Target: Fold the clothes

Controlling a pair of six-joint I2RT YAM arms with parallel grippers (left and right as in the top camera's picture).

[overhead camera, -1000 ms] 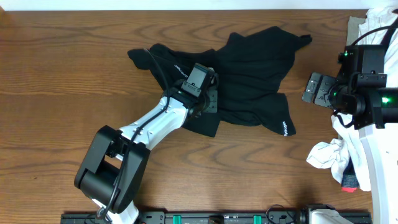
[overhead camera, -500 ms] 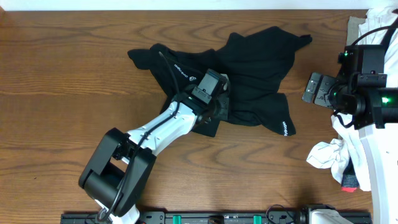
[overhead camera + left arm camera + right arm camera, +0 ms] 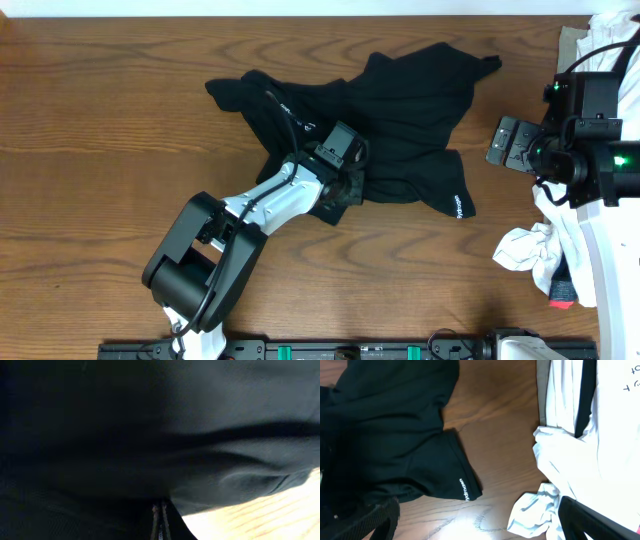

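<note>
On a brown wooden table (image 3: pixel 100 150), the left arm (image 3: pixel 270 195) reaches up and to the right from the near edge. Its left gripper (image 3: pixel 345 180) is down on the lower left border of the black garment (image 3: pixel 410 110). The garment lies crumpled across the middle of the table, with one tip pointing to the far left and another to the far right. From the left wrist, dark cloth (image 3: pixel 225 400) fills nearly the whole view. The left gripper's (image 3: pixel 159 522) jaws are clenched tight at the bottom edge and appear to pinch a fold of that cloth, while a strip of pale wood (image 3: pixel 270 515) shows in the lower right corner. Farther right, small white lettering (image 3: pixel 460 207) marks the garment's near right corner, which lies flat on the wood. The right gripper (image 3: pixel 508 146) hangs near the garment's right edge and apart from it. In the right wrist view the right gripper (image 3: pixel 477 510) has its jaws spread wide and empty, above bare wood just beside the lettered hem (image 3: pixel 461 489). At the far right, rumpled white clothes (image 3: pixel 540 250) with a black strap (image 3: pixel 582 395) are heaped at the table's edge.
</note>
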